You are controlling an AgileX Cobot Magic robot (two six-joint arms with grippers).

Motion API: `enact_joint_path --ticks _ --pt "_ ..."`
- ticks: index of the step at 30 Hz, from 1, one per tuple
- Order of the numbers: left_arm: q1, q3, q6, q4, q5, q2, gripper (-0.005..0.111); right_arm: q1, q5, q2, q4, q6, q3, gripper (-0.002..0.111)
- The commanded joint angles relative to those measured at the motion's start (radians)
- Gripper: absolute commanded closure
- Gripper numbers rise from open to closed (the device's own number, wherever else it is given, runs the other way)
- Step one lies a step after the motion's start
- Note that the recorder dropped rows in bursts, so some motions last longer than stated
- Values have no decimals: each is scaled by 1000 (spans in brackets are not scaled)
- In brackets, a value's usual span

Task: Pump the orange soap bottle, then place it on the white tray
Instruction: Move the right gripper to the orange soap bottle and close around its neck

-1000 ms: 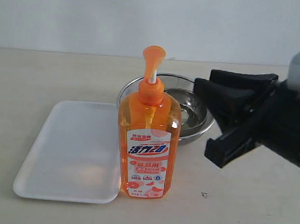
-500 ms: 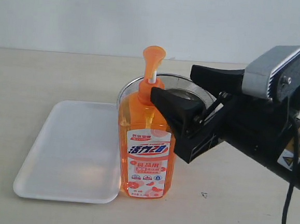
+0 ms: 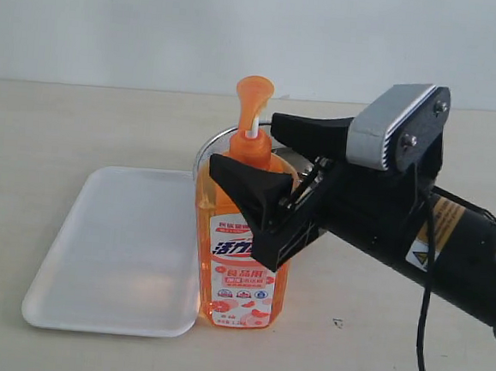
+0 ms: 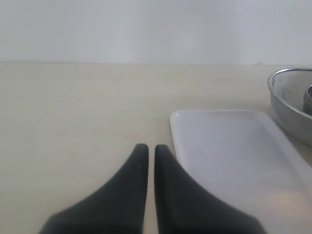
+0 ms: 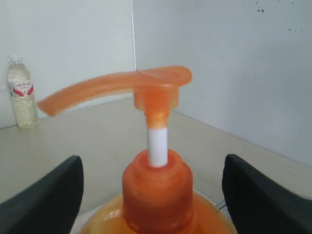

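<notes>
Neither step looks done. The orange soap bottle (image 3: 239,271) stands upright on the table (image 3: 80,129), just beside the right edge of the white tray (image 3: 114,252). Its pump head (image 3: 254,90) is raised, with the white stem showing.

The right gripper (image 3: 249,144) has its fingers (image 3: 249,192) apart, one on each side of the bottle's neck, and seemingly not clamping it. The left gripper (image 4: 147,148) hangs over the table near the tray, fingers together.

The bottle is nearly full of orange soap, and the tray is bare. The steel bowl (image 4: 287,105) behind the bottle is mostly hidden — I cannot tell what is in it.

Bright even light, faint shadows — left fingers (image 4: 124,200) blurred
</notes>
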Motion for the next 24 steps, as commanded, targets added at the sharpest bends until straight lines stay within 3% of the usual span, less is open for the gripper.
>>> enact_joint_path --ticks 1,16,19,22,23,24 --pt "3 4 -8 1 -4 -3 102 1 -6 39 -5 -23 -34 37" --pt "3 4 -8 1 -4 -3 102 1 22 39 17 -50 -37 39" --pt "3 4 -6 1 -4 -3 102 1 26 39 17 -50 -37 55" --pt "3 4 -6 1 -4 -3 102 1 50 39 17 -52 -37 81" --pt "3 4 -6 1 -4 -3 102 1 59 39 17 -52 -37 97" --pt "3 4 -6 1 -4 -3 102 1 61 39 17 -52 -37 105"
